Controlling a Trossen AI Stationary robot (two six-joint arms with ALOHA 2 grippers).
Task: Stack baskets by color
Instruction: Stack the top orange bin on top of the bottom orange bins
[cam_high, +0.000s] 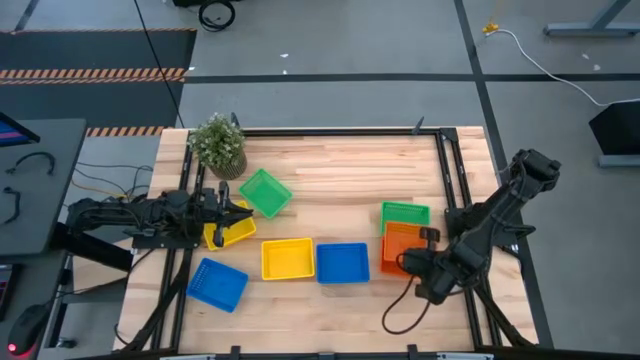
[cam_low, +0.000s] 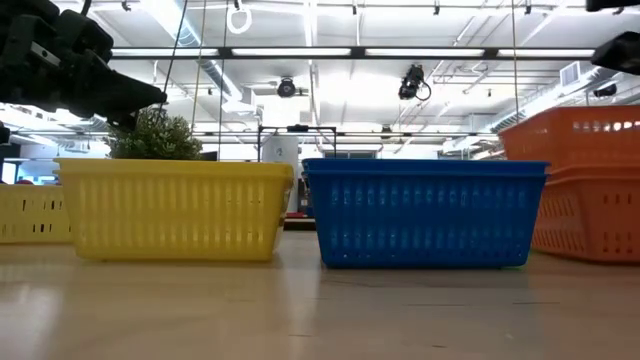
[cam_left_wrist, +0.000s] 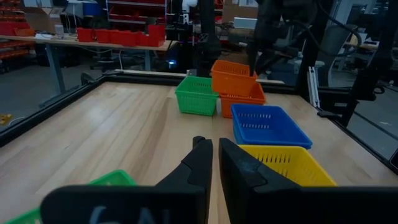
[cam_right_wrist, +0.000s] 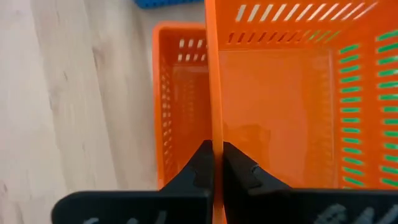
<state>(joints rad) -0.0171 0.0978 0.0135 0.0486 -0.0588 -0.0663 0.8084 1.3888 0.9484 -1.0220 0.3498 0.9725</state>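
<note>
1. Locate the right gripper (cam_right_wrist: 217, 163) at the right side of the table. Its fingers are pinched on the thin wall of an upper orange basket (cam_right_wrist: 280, 93), which it holds above and partly offset from a lower orange basket (cam_right_wrist: 180, 99).
2. Note that in the high view the two orange baskets (cam_high: 400, 245) appear as one overlapping mass, directly near-side of the green basket at right (cam_high: 405, 213). Green mesh shows through the slots of the held basket's wall, so that green basket sits close beside it.
3. Locate the left gripper (cam_high: 240, 212) at the left side of the table. Its fingers (cam_left_wrist: 199, 165) are pressed almost together; the wrist view shows nothing between them.
4. Observe that the left gripper hangs over the yellow basket at left (cam_high: 228, 230), with the tilted green basket (cam_high: 265, 192) just to its far right.
5. Check the centre row: the middle yellow basket (cam_high: 287, 259) and the middle blue basket (cam_high: 342, 262) stand side by side, nearly touching. The blue one lies just left of the orange pair.
6. Note the angled blue basket (cam_high: 217, 284) at the near left corner, apart from the others.
7. Note the potted plant (cam_high: 218, 145) at the far left corner, close to the tilted green basket and the left arm.
8. Note a dark cable (cam_high: 400, 310) looping on the table (cam_high: 340, 170) near the right gripper.
</note>
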